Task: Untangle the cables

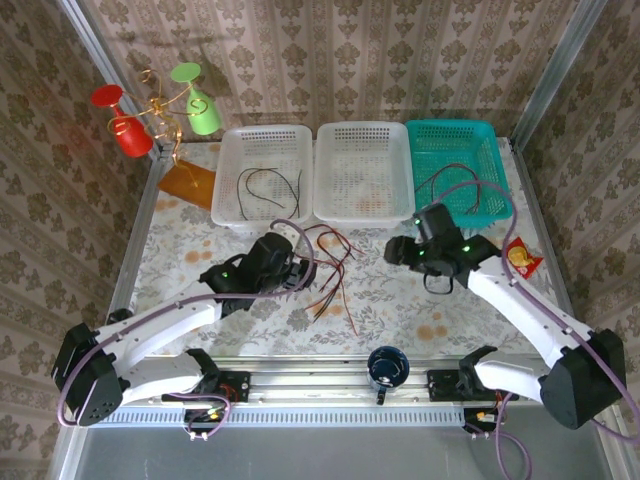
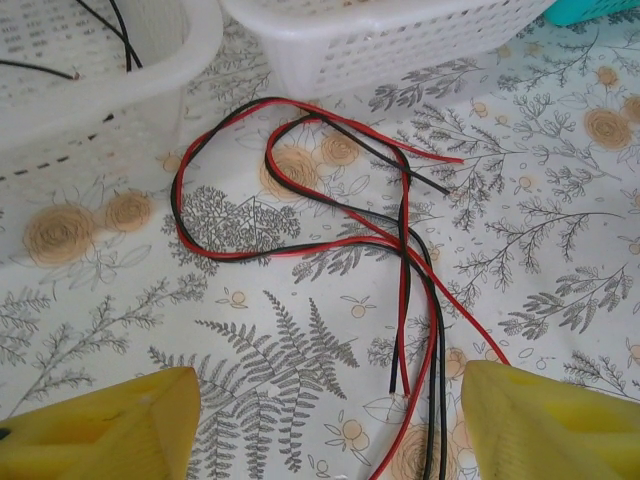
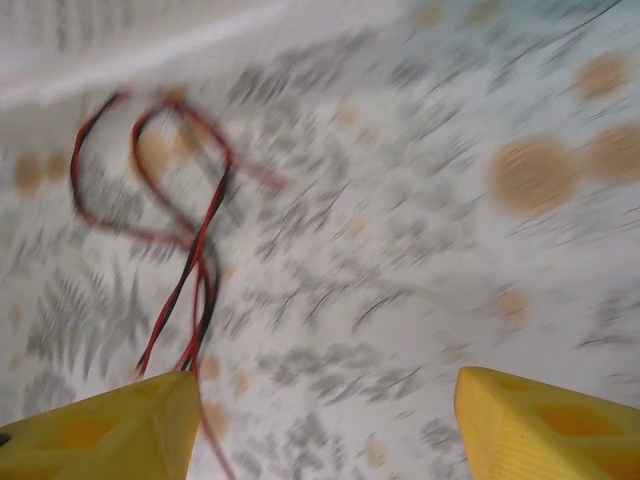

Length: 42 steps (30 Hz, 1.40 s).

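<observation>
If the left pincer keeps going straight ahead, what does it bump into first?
Probably the tangled red and black cables on the table, just ahead of the left pincer. The white basket stands farther back. Depth is unclear, so it might skim over them.

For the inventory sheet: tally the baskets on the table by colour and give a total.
White: 2, the left white basket and the middle white basket
Teal: 1, the teal basket
Total: 3
</observation>
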Available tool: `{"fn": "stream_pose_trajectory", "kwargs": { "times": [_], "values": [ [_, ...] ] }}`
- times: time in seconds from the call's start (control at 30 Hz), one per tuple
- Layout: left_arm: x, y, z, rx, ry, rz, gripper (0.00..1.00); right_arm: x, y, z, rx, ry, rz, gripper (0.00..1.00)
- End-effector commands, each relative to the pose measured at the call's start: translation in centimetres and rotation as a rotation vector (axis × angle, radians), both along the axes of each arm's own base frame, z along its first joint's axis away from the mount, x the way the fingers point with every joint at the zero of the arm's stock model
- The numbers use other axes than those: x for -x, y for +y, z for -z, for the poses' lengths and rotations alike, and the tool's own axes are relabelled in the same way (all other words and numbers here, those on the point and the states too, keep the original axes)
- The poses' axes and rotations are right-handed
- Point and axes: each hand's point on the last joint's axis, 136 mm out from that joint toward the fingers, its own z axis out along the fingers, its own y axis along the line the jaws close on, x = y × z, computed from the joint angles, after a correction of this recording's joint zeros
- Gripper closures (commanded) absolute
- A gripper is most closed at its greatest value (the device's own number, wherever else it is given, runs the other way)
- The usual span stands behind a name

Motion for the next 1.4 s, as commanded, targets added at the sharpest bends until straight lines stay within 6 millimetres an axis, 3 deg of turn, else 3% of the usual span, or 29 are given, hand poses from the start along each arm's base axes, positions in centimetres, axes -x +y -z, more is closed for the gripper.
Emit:
{"fn": "stream_pose_trajectory", "kwargs": {
  "times": [0.0,0.17,0.2,0.47,0.63,0.73,0.8,1.1,1.37],
  "values": [
    [0.2,0.2,-0.4,0.070,0.029,-0.026,0.30,1.3,4.7,1.4,-0.109,0.063,-0.100,0.33],
    [0.2,1.1,-0.3,0.107,0.043,-0.054,0.30,2.9,10.2,3.6,-0.141,0.140,-0.273,0.35],
    [0.2,1.2,-0.3,0.112,0.040,-0.058,0.30,2.9,10.7,5.0,-0.120,0.172,-0.292,0.35],
    [0.3,1.8,-0.3,0.107,0.045,-0.063,0.30,4.1,13.5,9.0,-0.084,0.304,-0.372,0.52],
    [0.2,2.0,-0.4,0.106,0.041,-0.066,0.30,3.8,14.2,10.0,-0.087,0.314,-0.377,0.65],
    [0.2,2.1,-0.5,0.108,0.039,-0.069,0.30,3.8,14.4,9.8,-0.083,0.320,-0.391,0.83],
    [0.1,2.2,-0.7,0.111,0.035,-0.073,0.30,3.6,14.2,8.7,-0.065,0.305,-0.406,1.00],
    [-0.4,2.3,-1.2,0.238,0.037,-0.105,0.30,1.8,13.1,-1.0,-0.065,0.065,-0.456,1.00],
    [-0.7,3.3,-2.3,0.231,0.017,-0.110,0.30,0.4,12.4,-9.5,-0.160,-0.171,-0.442,1.00]
  ]
}}
